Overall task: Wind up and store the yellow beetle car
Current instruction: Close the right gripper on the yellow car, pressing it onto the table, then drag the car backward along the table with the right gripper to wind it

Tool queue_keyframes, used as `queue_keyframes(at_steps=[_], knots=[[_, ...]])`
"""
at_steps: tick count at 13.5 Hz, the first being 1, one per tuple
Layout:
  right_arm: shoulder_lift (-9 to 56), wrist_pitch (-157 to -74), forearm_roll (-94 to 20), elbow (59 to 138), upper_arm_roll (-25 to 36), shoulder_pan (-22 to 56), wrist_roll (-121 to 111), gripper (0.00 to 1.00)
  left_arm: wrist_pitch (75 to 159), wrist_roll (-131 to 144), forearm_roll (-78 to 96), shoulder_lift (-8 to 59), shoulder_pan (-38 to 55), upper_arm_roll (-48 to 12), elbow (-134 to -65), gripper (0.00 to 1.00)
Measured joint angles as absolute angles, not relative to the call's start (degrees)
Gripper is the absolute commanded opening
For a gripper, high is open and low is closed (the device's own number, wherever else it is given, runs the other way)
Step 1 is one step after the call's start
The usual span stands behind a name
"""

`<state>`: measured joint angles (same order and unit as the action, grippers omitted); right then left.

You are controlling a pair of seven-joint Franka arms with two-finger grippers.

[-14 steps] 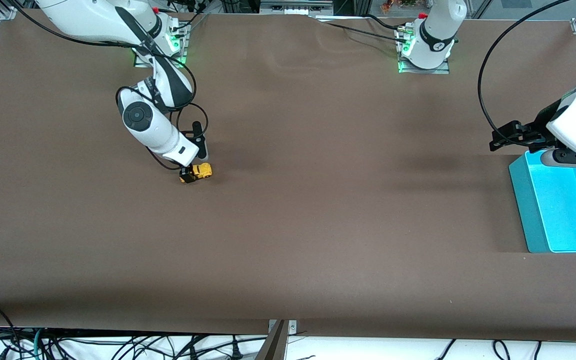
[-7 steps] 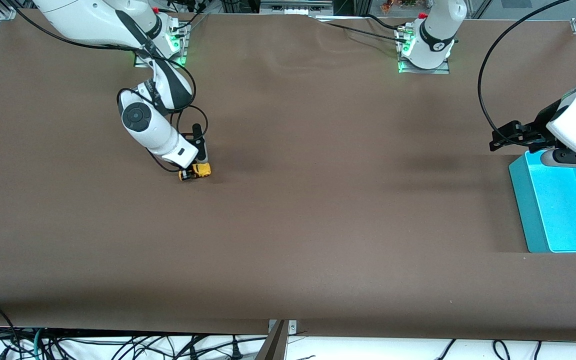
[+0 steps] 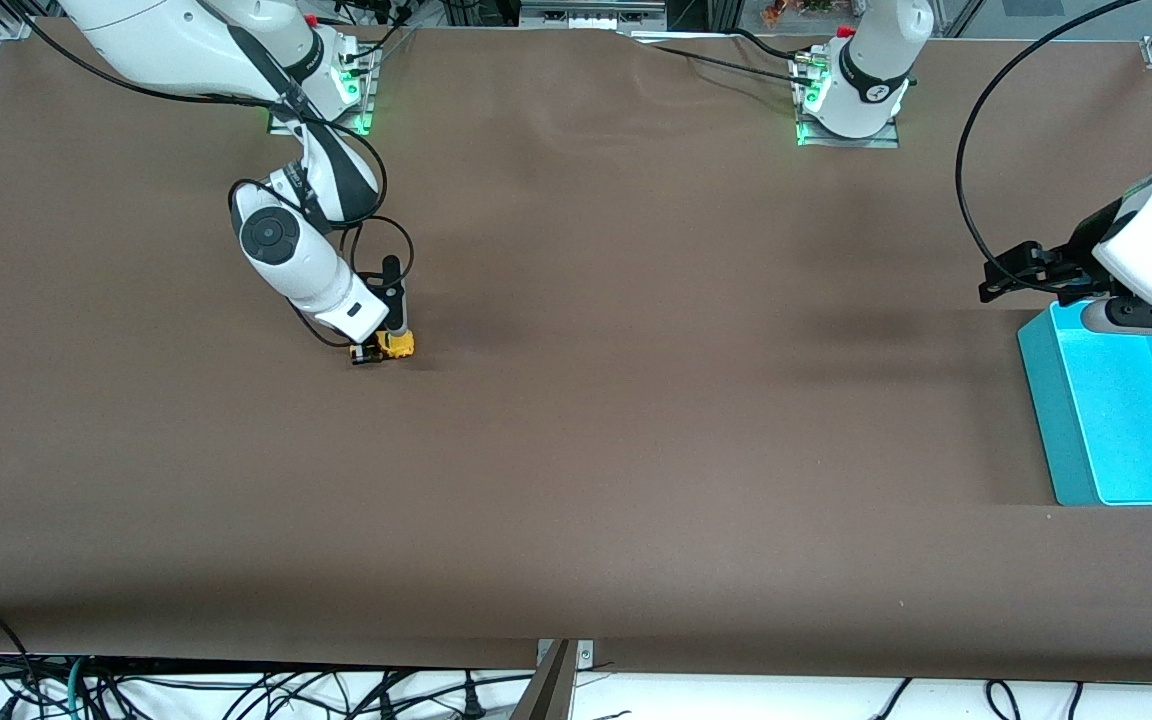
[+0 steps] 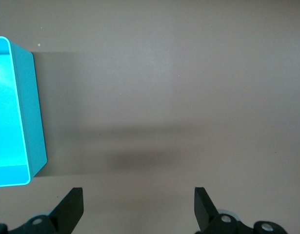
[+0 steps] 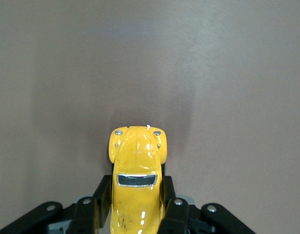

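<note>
The yellow beetle car (image 3: 399,346) sits on the brown table toward the right arm's end, small and rounded with a dark window. My right gripper (image 3: 383,349) is down on it and shut on its sides. In the right wrist view the car (image 5: 136,165) pokes out between the two black fingers (image 5: 102,195), with my right gripper (image 5: 136,197) clamped on its body. My left gripper (image 3: 1016,272) waits open over the table beside the teal bin; the left wrist view shows nothing in the left gripper (image 4: 138,207).
A teal bin (image 3: 1046,420) stands at the left arm's end of the table, its wall (image 4: 36,112) also visible in the left wrist view. Brown table cover stretches between the car and the bin.
The right gripper's fingers have shut on the car's sides, and the car has shifted slightly toward the right arm's end. The left arm has not moved.
</note>
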<state>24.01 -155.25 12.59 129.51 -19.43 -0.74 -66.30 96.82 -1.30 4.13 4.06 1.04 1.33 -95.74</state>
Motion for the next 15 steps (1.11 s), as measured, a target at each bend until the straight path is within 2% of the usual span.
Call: queue_keyframes(at_steps=[4, 10, 15], knots=[[24.0, -154.7, 13.2, 129.5, -19.8, -0.4, -57.2, 0.2, 96.8, -1.3, 4.1, 4.1, 1.0, 1.3, -95.7, 1.0], [24.0, -154.4, 13.4, 129.6, -19.7, 0.3, -56.4, 0.21, 96.8, -1.3, 4.1, 4.1, 1.1, 1.3, -95.7, 1.0], [21.6, -152.9, 13.5, 131.8, -14.4, 0.3, -64.8, 0.21, 96.8, -1.3, 4.1, 4.1, 1.1, 1.3, -95.7, 1.0]])
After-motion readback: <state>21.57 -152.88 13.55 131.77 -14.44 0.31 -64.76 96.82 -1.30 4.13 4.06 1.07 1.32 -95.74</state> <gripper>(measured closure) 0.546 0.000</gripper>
